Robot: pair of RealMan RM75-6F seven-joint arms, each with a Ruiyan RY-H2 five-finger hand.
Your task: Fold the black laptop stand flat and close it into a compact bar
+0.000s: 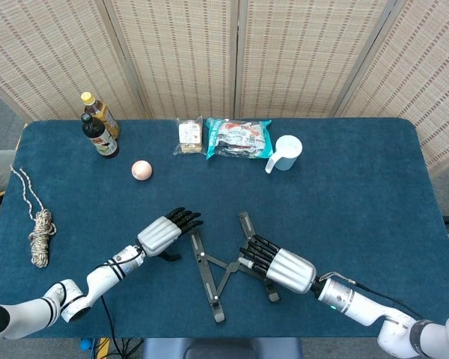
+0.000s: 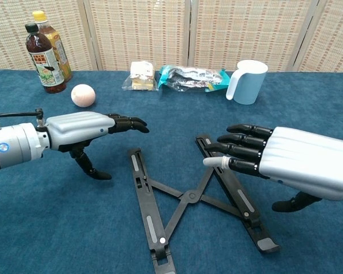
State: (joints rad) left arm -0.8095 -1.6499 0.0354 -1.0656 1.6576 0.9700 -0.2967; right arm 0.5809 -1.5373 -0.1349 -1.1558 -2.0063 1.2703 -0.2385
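The black laptop stand [image 1: 226,267] [image 2: 186,200] lies spread open on the blue table, its two long bars joined by a crossed X link. My left hand [image 1: 165,232] [image 2: 88,130] hovers palm down just left of the left bar [image 2: 144,194], fingers straight and apart, holding nothing. My right hand [image 1: 277,265] [image 2: 286,160] hangs above the right bar [image 2: 231,188], fingers stretched towards the middle and spread. Its palm hides part of that bar in the head view. Whether either hand touches the stand I cannot tell.
Along the far side stand two bottles [image 1: 99,125], a peach ball [image 1: 141,170], a small snack pack [image 1: 188,135], a blue-edged food bag [image 1: 239,138] and a pale blue cup [image 1: 286,152]. A coiled rope [image 1: 40,232] lies at the left edge.
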